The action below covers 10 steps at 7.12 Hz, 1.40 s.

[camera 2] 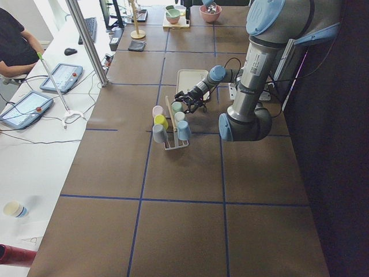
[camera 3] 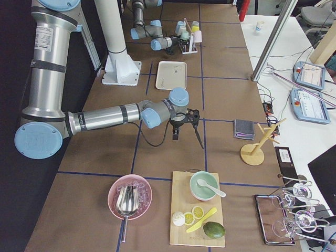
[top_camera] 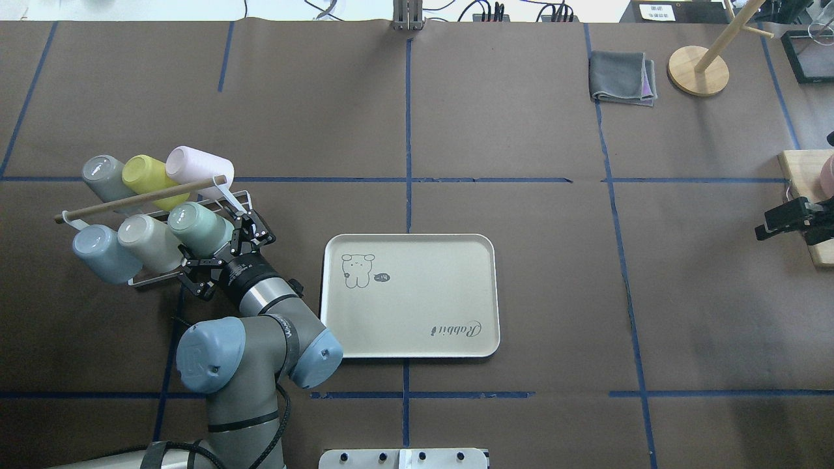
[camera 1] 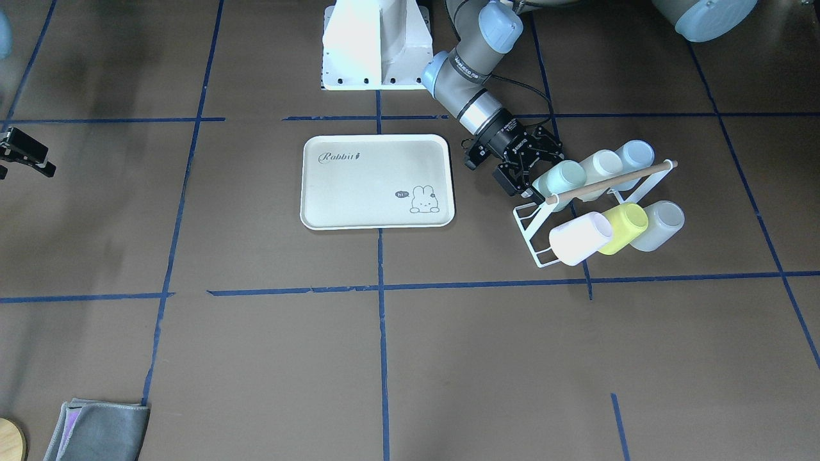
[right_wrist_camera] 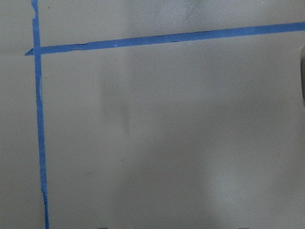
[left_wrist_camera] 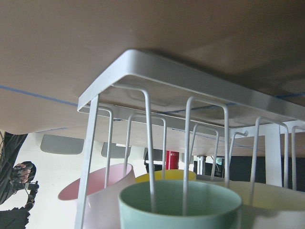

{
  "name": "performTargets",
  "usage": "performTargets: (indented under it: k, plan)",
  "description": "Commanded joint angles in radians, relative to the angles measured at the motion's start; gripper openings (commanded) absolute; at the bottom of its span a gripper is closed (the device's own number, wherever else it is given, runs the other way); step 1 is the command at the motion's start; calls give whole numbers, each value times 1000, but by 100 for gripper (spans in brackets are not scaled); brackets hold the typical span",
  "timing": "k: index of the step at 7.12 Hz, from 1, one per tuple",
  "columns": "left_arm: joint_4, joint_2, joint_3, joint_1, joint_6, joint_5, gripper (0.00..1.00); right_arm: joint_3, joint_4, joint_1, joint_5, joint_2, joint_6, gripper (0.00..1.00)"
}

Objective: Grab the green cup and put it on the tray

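Upside down, green cup point(camera 1: 559, 181) (racked), mouth toward table

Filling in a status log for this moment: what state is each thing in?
green cup, on the rack, upside down, not yet lifted
rack, standing upright, loaded
tray, lying flat, empty
left gripper, open at the green cup's mouth end
right gripper, open, holding nothing
grey cloth, folded
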Motion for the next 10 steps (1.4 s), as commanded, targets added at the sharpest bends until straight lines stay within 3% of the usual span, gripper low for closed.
performTargets:
  k: [1,6,10]
  plan:
    - [-9,10,4,-5,-1,0,98,0,0,0,0,1,0,94]
    - [-78,15,19,-14,10,-2,93,0,0,0,2,3,2,94]
    - [-75,16,2,-25,-1,0,70,0,0,0,0,4,3,94]
